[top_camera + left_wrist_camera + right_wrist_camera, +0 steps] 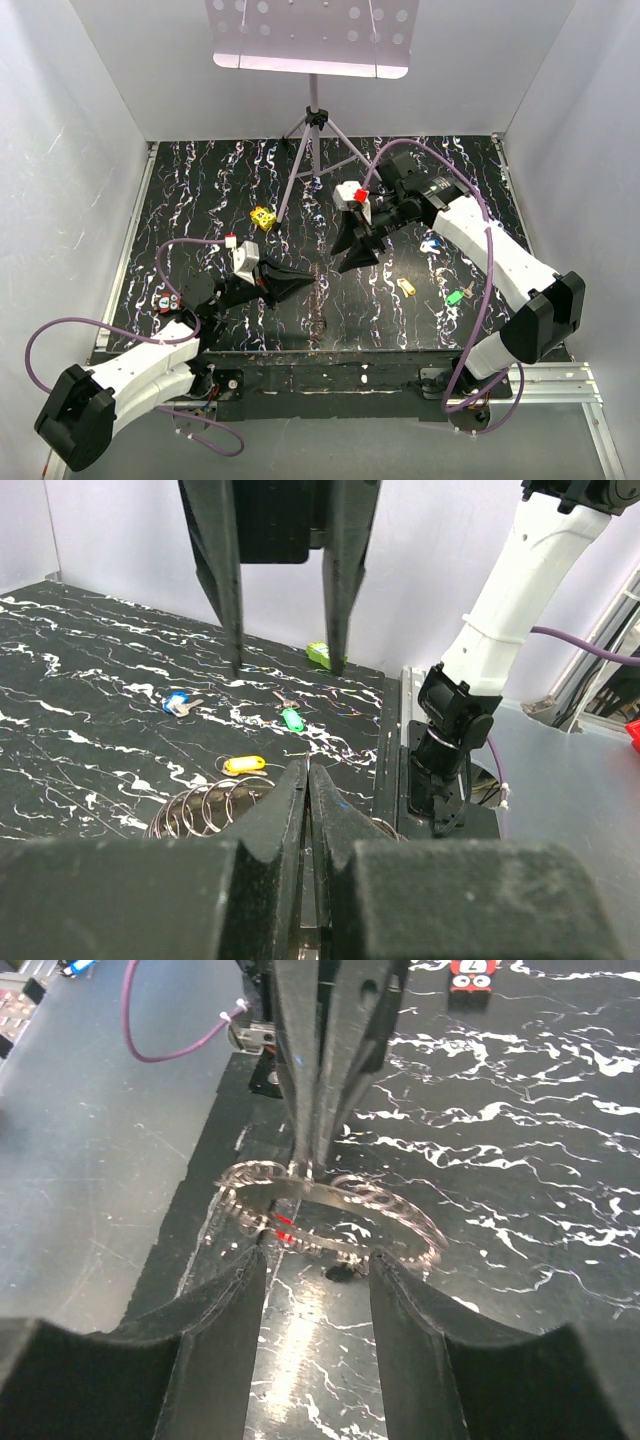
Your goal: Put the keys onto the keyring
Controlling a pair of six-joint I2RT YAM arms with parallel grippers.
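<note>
The keyring (335, 1203), a wire ring fringed with grey metal loops, hangs level well above the table. My left gripper (303, 284) is shut on its rim; its fingers (318, 1110) pinch the ring's far edge in the right wrist view. Part of the ring (205, 805) also shows in the left wrist view, left of the closed fingertips (298, 780). A red piece (283, 1228) shows under the ring's left side. My right gripper (318, 1270) is open and empty, just short of the ring. A yellow key (405, 287), a green key (455, 297) and a blue key (432, 243) lie loose on the table.
A yellow dotted cube (263, 217) lies at mid-left. A music stand's tripod (315, 150) stands at the back centre. A small red block (470, 972) lies near the left arm. The table's near edge (392, 750) is close by the ring. White walls enclose three sides.
</note>
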